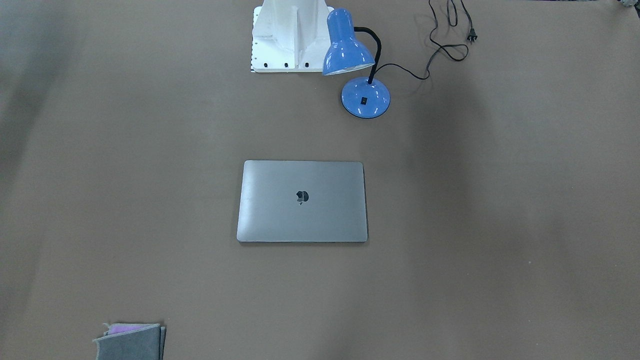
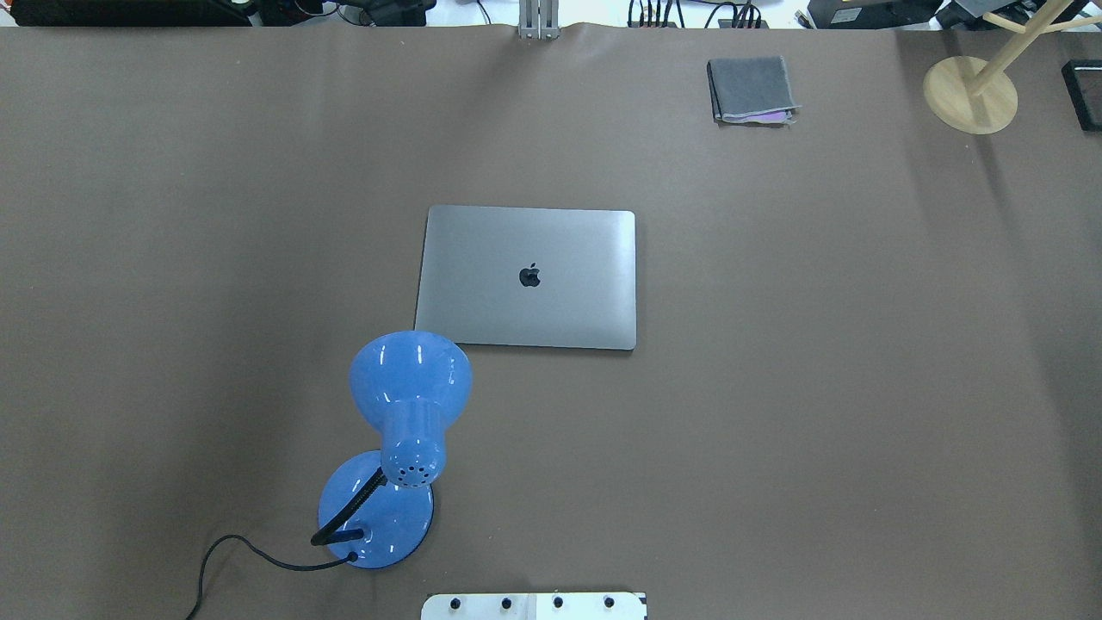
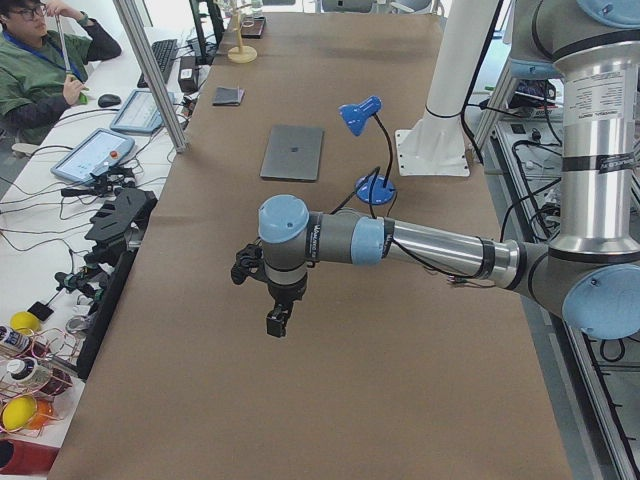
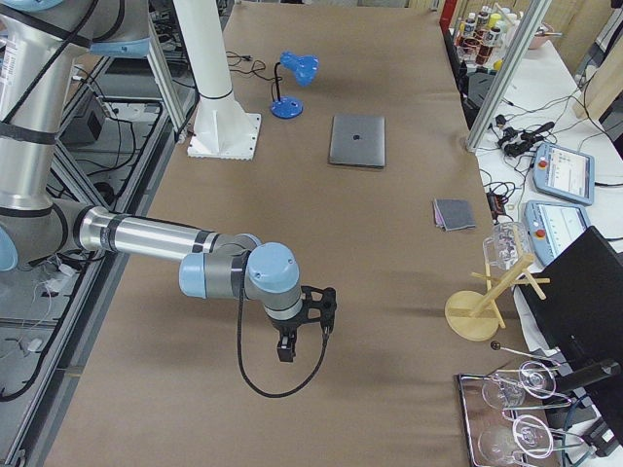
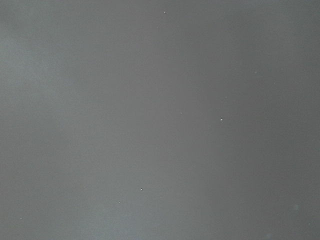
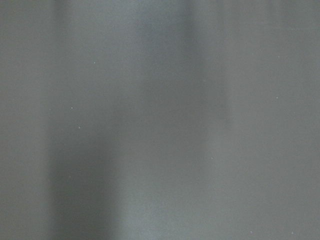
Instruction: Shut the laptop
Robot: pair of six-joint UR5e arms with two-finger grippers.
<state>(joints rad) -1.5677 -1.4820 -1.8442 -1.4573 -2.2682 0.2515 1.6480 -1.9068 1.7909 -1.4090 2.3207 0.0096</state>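
Note:
The space-grey laptop (image 1: 302, 201) lies flat in the middle of the table with its lid down and the dark apple logo facing up. It also shows in the overhead view (image 2: 528, 276), the left side view (image 3: 293, 152) and the right side view (image 4: 357, 140). My left gripper (image 3: 277, 322) hangs over bare table far from the laptop. My right gripper (image 4: 285, 350) hangs over bare table at the other end, also far from it. Both show only in the side views, so I cannot tell whether they are open or shut. The wrist views show only blank table.
A blue desk lamp (image 2: 398, 448) stands between the laptop and the robot's white base (image 1: 287, 37), its black cord (image 1: 447, 42) trailing on the table. A small folded grey cloth lies at the far side. A wooden stand (image 2: 971, 93) is at the far right corner.

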